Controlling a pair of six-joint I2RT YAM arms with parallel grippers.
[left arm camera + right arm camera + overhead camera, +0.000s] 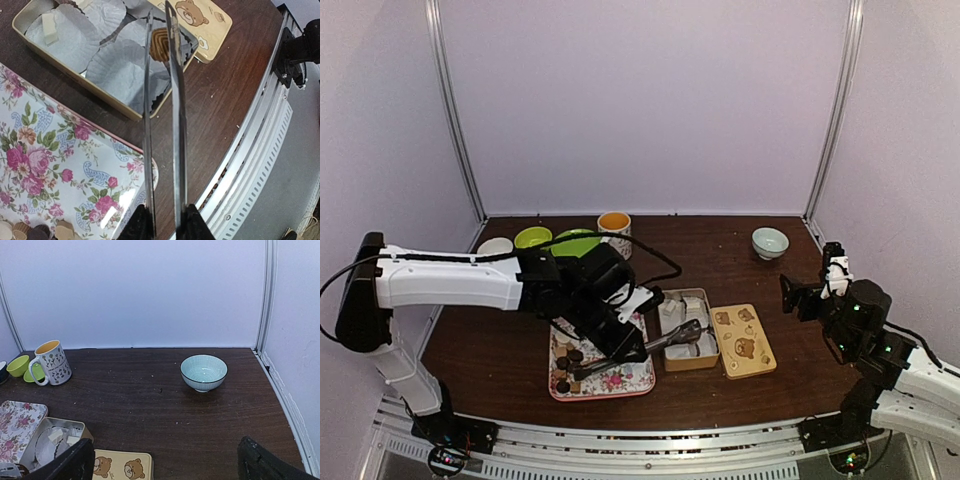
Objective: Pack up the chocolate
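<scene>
Only the left wrist view shows chocolate between tongs tips.

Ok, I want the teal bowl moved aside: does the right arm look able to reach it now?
Probably yes: the right end effector is open and faces the teal bowl, with only bare table between them.

Sitting out are one floral tray, one tin, one bear-printed lid, one mug, one teal bowl, two green dishes, and roughly nine chocolates on the tray.
</scene>
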